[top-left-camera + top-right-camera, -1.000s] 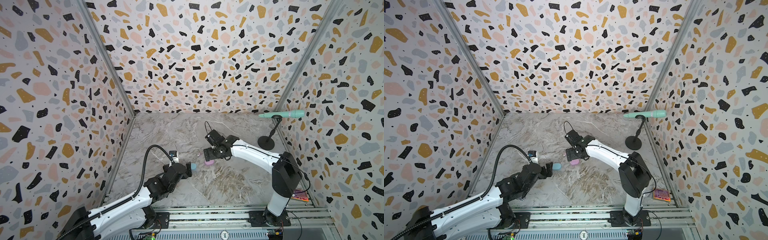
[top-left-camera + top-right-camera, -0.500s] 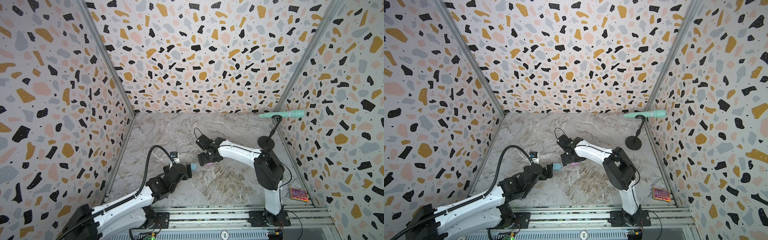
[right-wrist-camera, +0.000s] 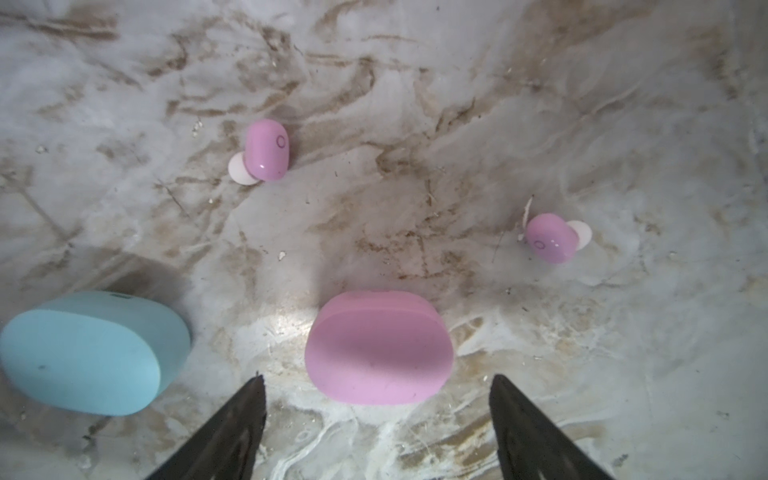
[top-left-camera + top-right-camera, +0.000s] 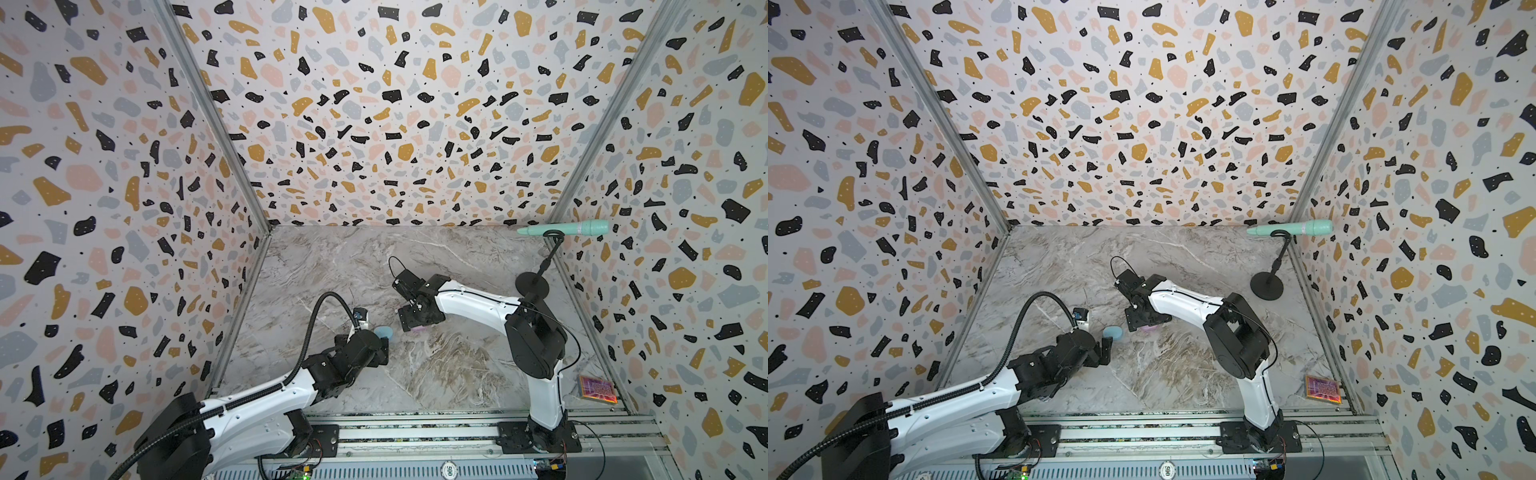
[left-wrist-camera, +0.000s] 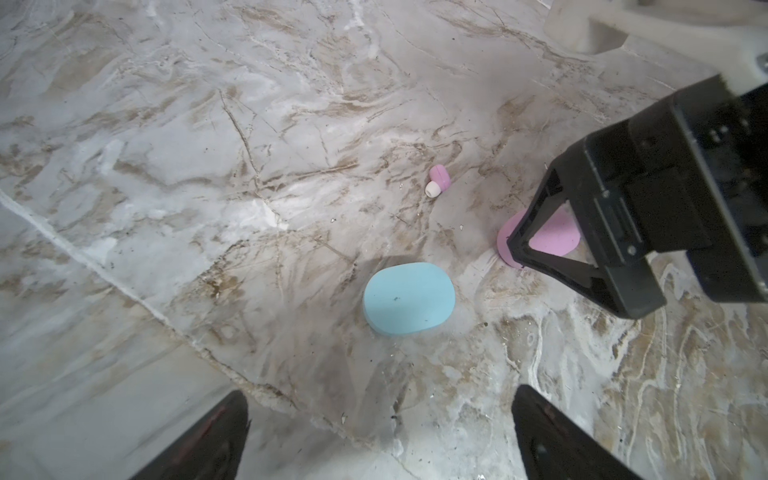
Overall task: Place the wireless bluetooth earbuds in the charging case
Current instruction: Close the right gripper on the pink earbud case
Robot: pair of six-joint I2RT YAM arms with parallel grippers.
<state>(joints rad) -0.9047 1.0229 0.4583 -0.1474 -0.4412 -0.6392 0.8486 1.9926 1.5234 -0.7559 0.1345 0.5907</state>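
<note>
Pink case (image 3: pixel 378 347), blue case (image 3: pixel 91 353) look shut, pink earbuds (image 3: pixel 266 149) outside; left hand (image 5: pixel 380 395), right hand (image 3: pixel 378 379) spread.

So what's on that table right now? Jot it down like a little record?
Pink case: closed, on the marble table
Blue case: closed, beside it, not touching
Pink earbuds: two, loose on the table
Blue earbuds: none seen
Right jaws: open, at the pink case, not gripping it
Left jaws: open, near the blue case, empty
Far corner: mint microphone on a stand
</note>
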